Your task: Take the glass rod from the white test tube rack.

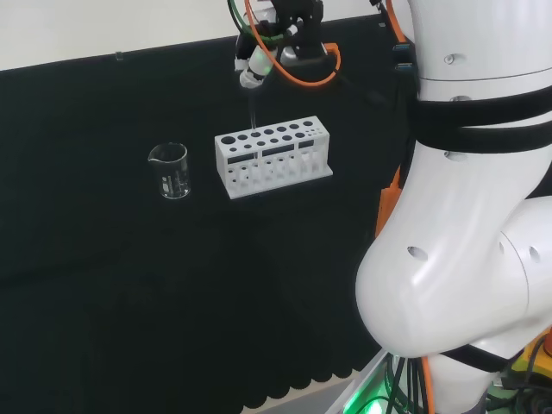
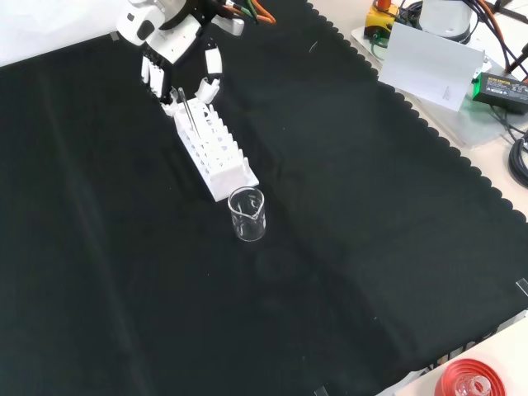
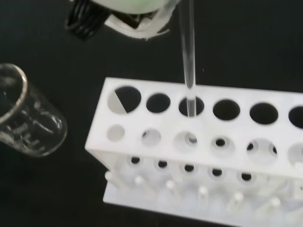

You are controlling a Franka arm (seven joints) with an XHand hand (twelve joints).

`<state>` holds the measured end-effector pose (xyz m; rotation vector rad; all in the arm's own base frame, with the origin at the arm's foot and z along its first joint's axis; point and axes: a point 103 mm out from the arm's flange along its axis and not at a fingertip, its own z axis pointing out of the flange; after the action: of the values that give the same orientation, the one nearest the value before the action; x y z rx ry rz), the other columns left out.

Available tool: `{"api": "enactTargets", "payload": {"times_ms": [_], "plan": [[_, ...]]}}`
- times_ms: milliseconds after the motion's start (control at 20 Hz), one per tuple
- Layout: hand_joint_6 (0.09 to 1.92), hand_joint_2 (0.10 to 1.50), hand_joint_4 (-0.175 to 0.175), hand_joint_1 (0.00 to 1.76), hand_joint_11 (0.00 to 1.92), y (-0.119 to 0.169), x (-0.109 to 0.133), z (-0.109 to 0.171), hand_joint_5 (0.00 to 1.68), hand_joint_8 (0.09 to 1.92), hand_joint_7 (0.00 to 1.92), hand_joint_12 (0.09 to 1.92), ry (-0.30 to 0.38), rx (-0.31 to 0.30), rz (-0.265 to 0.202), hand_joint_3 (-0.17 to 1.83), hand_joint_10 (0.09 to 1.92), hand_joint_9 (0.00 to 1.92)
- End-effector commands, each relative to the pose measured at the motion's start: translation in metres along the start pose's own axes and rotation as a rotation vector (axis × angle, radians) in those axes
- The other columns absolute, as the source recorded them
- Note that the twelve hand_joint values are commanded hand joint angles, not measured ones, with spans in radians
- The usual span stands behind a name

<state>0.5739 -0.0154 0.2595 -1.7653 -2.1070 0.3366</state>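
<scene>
The white test tube rack [image 1: 274, 157] [image 2: 219, 157] [image 3: 156, 124] stands on the black cloth, with several round holes in its top. A thin clear glass rod [image 1: 251, 112] [image 2: 189, 109] [image 3: 187, 52] stands upright in it. Its lower end is down inside a hole near one end of the rack. The hand [image 1: 257, 65] [image 2: 169, 40] hovers just above the rack, its fingers [image 2: 213, 63] curled down and pinching the rod's top. In the wrist view a blurred white part of the hand [image 3: 128, 12] sits beside the rod.
An empty glass beaker [image 1: 170, 170] [image 2: 247, 214] [image 3: 26, 118] stands close to one end of the rack. The front view has a red ribbed ring [image 2: 470, 381] at the lower right and boxes and cables [image 2: 437, 62] past the cloth's scalloped edge.
</scene>
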Motion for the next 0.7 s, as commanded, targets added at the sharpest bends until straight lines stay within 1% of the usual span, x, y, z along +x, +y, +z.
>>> {"api": "enactTargets", "payload": {"times_ms": [50, 150, 300, 450, 500, 550, 600, 650, 700], "plan": [[0.74, 0.64, -0.144, 1.07, 0.73, -0.001, 0.0, 0.002, 0.8, 0.74, 0.77, 1.27, -0.017, -0.016, -0.013, 0.67, 0.66, 0.96], [0.74, 0.63, -0.144, 1.09, 0.77, 0.002, 0.003, 0.001, 0.82, 0.74, 0.8, 1.26, -0.004, -0.029, -0.017, 0.68, 0.65, 1.0], [0.74, 0.63, -0.141, 1.11, 0.81, 0.006, 0.007, 0.004, 0.83, 0.73, 0.82, 1.25, -0.005, -0.018, -0.03, 0.68, 0.63, 1.03], [0.75, 0.63, -0.139, 1.11, 0.83, 0.008, 0.007, 0.007, 0.83, 0.73, 0.83, 1.24, -0.01, 0.001, -0.025, 0.69, 0.63, 1.03], [0.75, 0.63, -0.139, 1.11, 0.83, 0.012, 0.01, 0.007, 0.83, 0.73, 0.83, 1.24, 0.044, 0.026, -0.002, 0.69, 0.63, 1.04], [0.75, 0.63, -0.138, 1.11, 0.84, 0.012, 0.011, 0.006, 0.83, 0.72, 0.83, 1.24, 0.04, -0.021, -0.042, 0.69, 0.63, 1.04], [0.75, 0.63, -0.139, 1.11, 0.85, 0.016, 0.014, -0.001, 0.83, 0.72, 0.83, 1.23, -0.038, 0.011, -0.016, 0.7, 0.62, 1.04], [0.75, 0.63, -0.144, 1.12, 0.89, 0.016, 0.016, -0.005, 0.84, 0.72, 0.84, 1.22, -0.072, 0.013, -0.01, 0.7, 0.6, 1.07], [0.75, 0.62, -0.156, 1.15, 0.98, 0.016, 0.024, -0.008, 0.87, 0.72, 0.87, 1.18, -0.095, 0.005, -0.007, 0.72, 0.59, 1.14]]}}
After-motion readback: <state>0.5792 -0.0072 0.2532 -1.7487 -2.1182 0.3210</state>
